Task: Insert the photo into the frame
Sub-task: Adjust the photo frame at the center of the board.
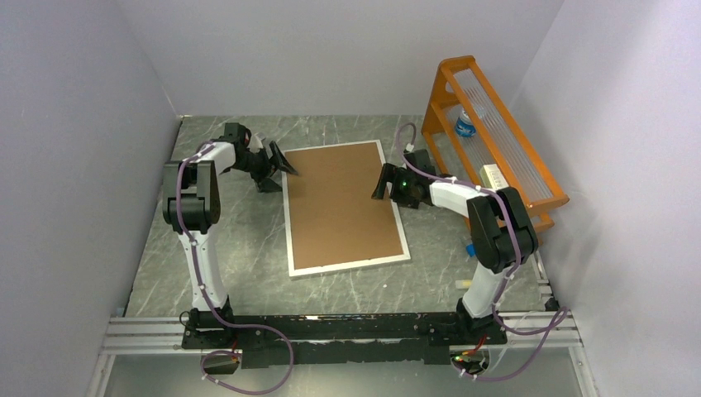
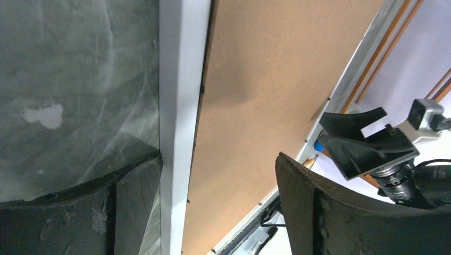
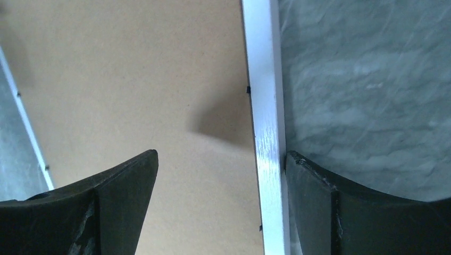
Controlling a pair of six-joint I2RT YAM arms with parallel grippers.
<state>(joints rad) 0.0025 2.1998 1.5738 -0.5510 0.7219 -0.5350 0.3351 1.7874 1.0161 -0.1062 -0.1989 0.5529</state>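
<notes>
The frame [image 1: 291, 240] lies flat on the table with its narrow white-silver border around a brown backing board [image 1: 339, 207]. The photo is hidden. My left gripper [image 1: 277, 171] is open and straddles the frame's left border [image 2: 175, 106], one finger [image 2: 133, 207] outside on the table, the other finger [image 2: 330, 212] over the board [image 2: 266, 79]. My right gripper [image 1: 385, 182] is open and straddles the right border [image 3: 266, 122]; its right finger [image 3: 340, 212] touches the border's outer edge, its left finger [image 3: 106, 207] is over the board [image 3: 133, 79].
An orange rack [image 1: 496, 141] stands at the back right, holding a bottle [image 1: 465, 124] and a small white box [image 1: 494, 175]. Grey walls close in on the left, back and right. The table [image 1: 231, 240] is grey marble-patterned.
</notes>
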